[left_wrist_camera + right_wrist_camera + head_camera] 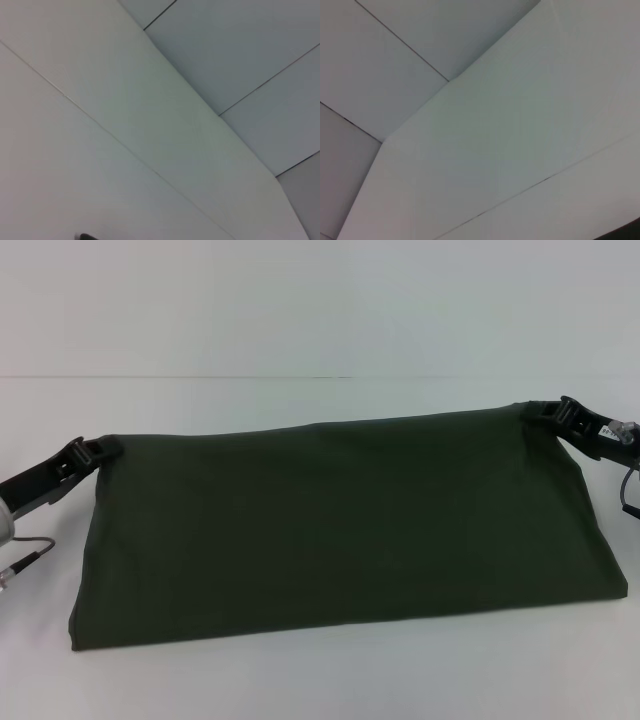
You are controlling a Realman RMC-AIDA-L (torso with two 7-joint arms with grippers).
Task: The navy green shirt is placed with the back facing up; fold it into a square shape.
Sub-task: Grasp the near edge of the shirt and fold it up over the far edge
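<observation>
The navy green shirt [330,525] shows in the head view as a wide dark olive band of fabric. Its near edge lies on the white table [300,680] and its far edge is lifted and stretched between the two grippers. My left gripper [100,450] is shut on the far left corner of the shirt. My right gripper [535,412] is shut on the far right corner, slightly higher. No lettering shows on the shirt. The wrist views show mostly white table and wall panels.
A seam line [200,377] crosses the white table behind the shirt. Cables hang by the left arm [25,555] and the right arm [628,495].
</observation>
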